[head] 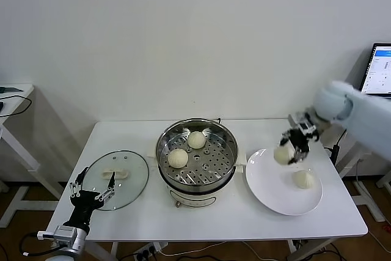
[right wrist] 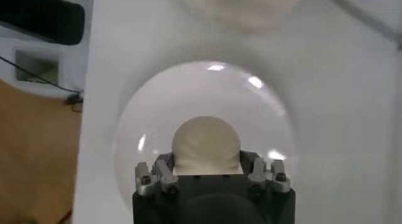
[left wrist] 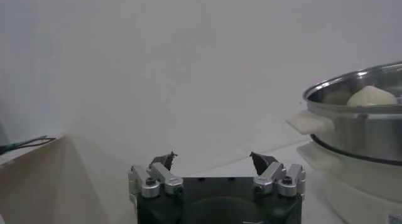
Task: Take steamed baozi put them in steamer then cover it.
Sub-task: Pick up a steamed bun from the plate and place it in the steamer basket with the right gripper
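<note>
The steel steamer (head: pixel 230 146) stands mid-table with two baozi on its tray, one (head: pixel 196 139) at the back and one (head: pixel 178 158) at the front left. My right gripper (head: pixel 285 153) is shut on a third baozi (head: pixel 281 154), held well above the white plate (head: pixel 275 192). The right wrist view shows that bun (right wrist: pixel 206 144) between the fingers, over the plate (right wrist: pixel 151 106). Another baozi (head: pixel 303 178) lies on the plate. The glass cover (head: pixel 119 178) lies flat at the table's left. My left gripper (head: pixel 93 186) stands open and empty beside its front edge.
In the left wrist view the open left gripper (left wrist: pixel 215 159) faces the back wall, with the steamer off to the right and a bun (left wrist: pixel 372 96) showing over its rim. A laptop (head: pixel 380 68) stands at the far right. A side table (head: pixel 12 93) with cables is at the left.
</note>
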`<state>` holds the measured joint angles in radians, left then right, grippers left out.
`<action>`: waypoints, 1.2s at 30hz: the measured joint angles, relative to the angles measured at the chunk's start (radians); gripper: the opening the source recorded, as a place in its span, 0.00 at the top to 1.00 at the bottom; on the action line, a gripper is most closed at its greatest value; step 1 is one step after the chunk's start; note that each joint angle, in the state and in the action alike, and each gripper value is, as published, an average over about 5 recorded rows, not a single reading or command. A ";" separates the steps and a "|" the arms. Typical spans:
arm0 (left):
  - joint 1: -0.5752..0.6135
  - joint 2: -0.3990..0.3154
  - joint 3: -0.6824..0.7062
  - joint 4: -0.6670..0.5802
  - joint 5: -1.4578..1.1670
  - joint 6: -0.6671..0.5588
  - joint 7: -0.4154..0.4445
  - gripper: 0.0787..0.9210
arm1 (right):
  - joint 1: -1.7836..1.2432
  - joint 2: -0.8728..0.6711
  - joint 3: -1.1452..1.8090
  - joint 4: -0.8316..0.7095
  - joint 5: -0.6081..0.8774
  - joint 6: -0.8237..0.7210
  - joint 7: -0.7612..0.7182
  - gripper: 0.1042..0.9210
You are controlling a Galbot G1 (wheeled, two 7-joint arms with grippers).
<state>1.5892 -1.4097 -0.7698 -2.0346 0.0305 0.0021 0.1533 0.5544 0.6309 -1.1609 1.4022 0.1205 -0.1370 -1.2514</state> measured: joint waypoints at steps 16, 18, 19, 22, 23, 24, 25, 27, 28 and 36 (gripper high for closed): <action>-0.011 0.009 -0.017 0.017 -0.007 0.002 0.007 0.12 | 0.217 0.302 -0.156 0.012 -0.085 0.407 0.103 0.30; -0.012 0.009 -0.021 0.020 -0.009 0.001 0.009 0.12 | 0.221 0.342 -0.169 0.010 -0.105 0.450 0.114 0.30; -0.013 0.009 -0.022 0.022 -0.010 0.001 0.010 0.12 | 0.222 0.361 -0.174 0.010 -0.114 0.470 0.120 0.30; -0.014 0.009 -0.026 0.025 -0.013 0.000 0.012 0.12 | 0.224 0.412 -0.191 0.010 -0.137 0.523 0.132 0.30; -0.015 0.010 -0.027 0.027 -0.014 0.000 0.013 0.12 | 0.223 0.427 -0.196 0.011 -0.143 0.539 0.136 0.30; -0.016 0.010 -0.028 0.028 -0.015 0.000 0.013 0.12 | 0.221 0.441 -0.202 0.013 -0.148 0.554 0.139 0.30; -0.017 0.010 -0.029 0.029 -0.015 0.000 0.014 0.12 | 0.218 0.454 -0.207 0.016 -0.152 0.567 0.142 0.30; -0.018 0.012 -0.030 0.032 -0.017 0.000 0.015 0.12 | 0.212 0.475 -0.216 0.022 -0.158 0.590 0.146 0.30; -0.019 0.013 -0.031 0.033 -0.017 0.000 0.015 0.12 | 0.210 0.485 -0.221 0.025 -0.161 0.600 0.148 0.30; -0.025 0.014 -0.033 0.041 -0.020 0.000 0.016 0.12 | 0.195 0.541 -0.245 0.052 -0.162 0.647 0.155 0.30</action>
<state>1.5645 -1.3953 -0.8029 -1.9940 0.0107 0.0017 0.1694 0.7489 1.1720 -1.4061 1.4538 -0.0412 0.5103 -1.0960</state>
